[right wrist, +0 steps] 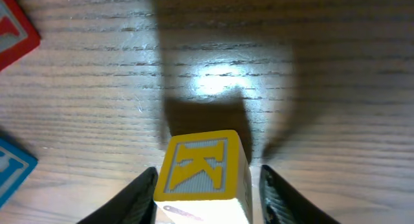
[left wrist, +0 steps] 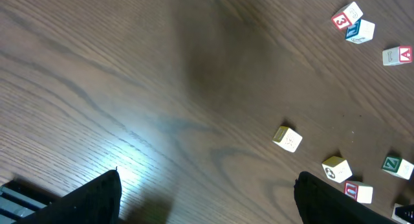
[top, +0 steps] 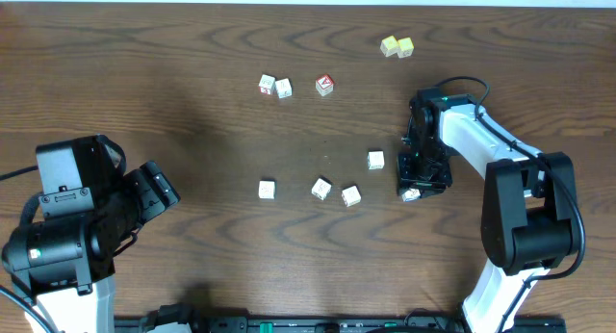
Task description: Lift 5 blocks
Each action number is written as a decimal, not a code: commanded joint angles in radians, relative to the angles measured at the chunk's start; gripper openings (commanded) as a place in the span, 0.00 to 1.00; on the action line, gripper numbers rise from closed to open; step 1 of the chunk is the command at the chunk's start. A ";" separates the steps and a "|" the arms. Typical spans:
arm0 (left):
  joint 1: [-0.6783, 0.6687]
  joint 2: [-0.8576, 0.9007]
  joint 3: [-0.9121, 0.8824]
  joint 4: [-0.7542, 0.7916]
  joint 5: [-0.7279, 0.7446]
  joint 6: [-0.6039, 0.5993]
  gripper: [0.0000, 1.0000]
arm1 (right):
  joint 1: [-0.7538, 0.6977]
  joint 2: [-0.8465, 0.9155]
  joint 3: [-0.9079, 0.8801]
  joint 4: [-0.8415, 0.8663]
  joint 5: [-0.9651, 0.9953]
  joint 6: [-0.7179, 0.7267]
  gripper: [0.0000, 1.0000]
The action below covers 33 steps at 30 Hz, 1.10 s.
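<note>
Two dark fingers point(right wrist: 145, 195) of the right gripper point(right wrist: 208, 185) stand slightly apart, one on each side of the K block point(right wrist: 202, 169). This block is a white cube whose side face carries a letter K in a yellow frame. In the right wrist view we see one finger right at the cube's edge. A thin strip of wood shows between the cube and the other finger, so the jaws flank the cube loosely and do not pinch it. The cube appears to rest on the table point(top: 192, 44), with its shadow just beyond it. At the left edge of that view we glimpse the corners of a red-bordered face point(right wrist: 13, 30) and a blue-bordered face point(right wrist: 13, 169).

From above, we find the K block at the right of the table, under the tip of the white right arm point(top: 472, 131). The other four blocks lie to its left, around the middle. Three form a loose row point(top: 321, 189), and the fourth block point(top: 375, 160) sits a little farther back, between the row and the gripper.

Along the far side sit two more white cubes point(top: 274, 86) touching each other. A red-faced cube point(top: 324, 85) is just to their right, and two yellow cubes point(top: 397, 47) sit farther right.

At the near left, the left gripper point(left wrist: 208, 179) hangs over bare wood with its fingers spread wide.
</note>
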 commanded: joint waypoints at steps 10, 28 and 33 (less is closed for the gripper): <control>-0.003 -0.001 0.009 -0.003 -0.016 -0.009 0.86 | 0.006 0.012 0.199 -0.180 0.074 -0.026 0.53; -0.003 -0.001 0.009 -0.003 -0.016 -0.009 0.86 | 0.028 0.012 0.032 -0.065 0.070 -0.145 0.53; -0.003 -0.001 0.009 -0.003 -0.016 -0.009 0.86 | 0.032 0.013 0.017 -0.021 0.070 -0.151 0.47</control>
